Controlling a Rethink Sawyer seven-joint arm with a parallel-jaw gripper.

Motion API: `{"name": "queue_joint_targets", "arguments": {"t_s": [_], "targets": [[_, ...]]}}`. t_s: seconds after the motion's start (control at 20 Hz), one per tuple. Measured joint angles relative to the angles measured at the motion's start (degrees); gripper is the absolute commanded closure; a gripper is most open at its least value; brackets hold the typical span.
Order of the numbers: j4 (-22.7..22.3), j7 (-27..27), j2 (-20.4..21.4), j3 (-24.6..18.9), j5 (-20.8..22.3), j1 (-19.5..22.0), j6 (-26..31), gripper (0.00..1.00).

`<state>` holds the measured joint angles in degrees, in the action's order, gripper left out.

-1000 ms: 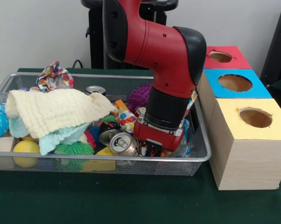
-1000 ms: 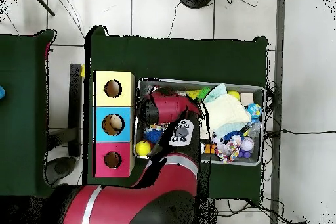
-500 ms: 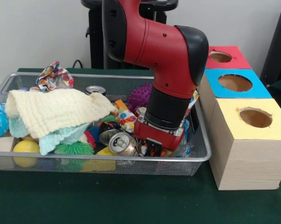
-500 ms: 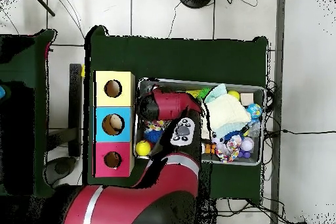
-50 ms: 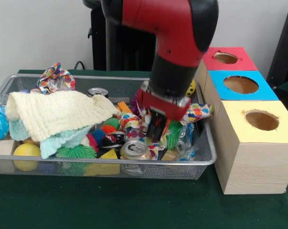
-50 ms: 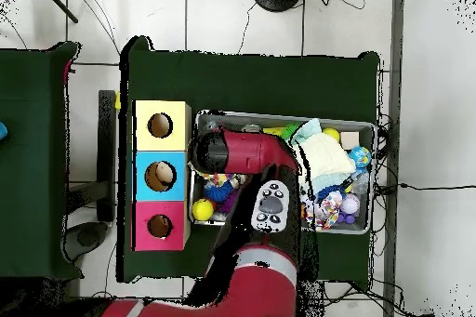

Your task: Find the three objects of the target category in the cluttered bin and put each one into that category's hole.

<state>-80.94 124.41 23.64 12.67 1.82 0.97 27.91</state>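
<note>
One wire bin (image 5: 208, 157) crammed with cans, balls, cloths, end effector (image 5: 155, 128) gripping polka-dot cloth (image 5: 197, 112), three holed boxes (image 5: 251, 143) beside

Glossy red arm (image 5: 175, 28) with thick rounded casing, black cap at the elbow joint, small dark screw holes dotting the shell, red collar just above the black gripper (image 5: 155, 128), grey button panel (image 6: 270, 206) on top
</note>
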Motion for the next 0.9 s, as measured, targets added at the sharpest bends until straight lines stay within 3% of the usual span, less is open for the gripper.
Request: {"name": "queue_joint_targets", "arguments": {"t_s": [0.45,0.9], "targets": [[-3.1,0.0,10.5,0.8,-3.0,0.0,6.5,1.00],[-3.2,0.0,15.9,2.2,-5.7,0.0,6.7,1.00]]}}
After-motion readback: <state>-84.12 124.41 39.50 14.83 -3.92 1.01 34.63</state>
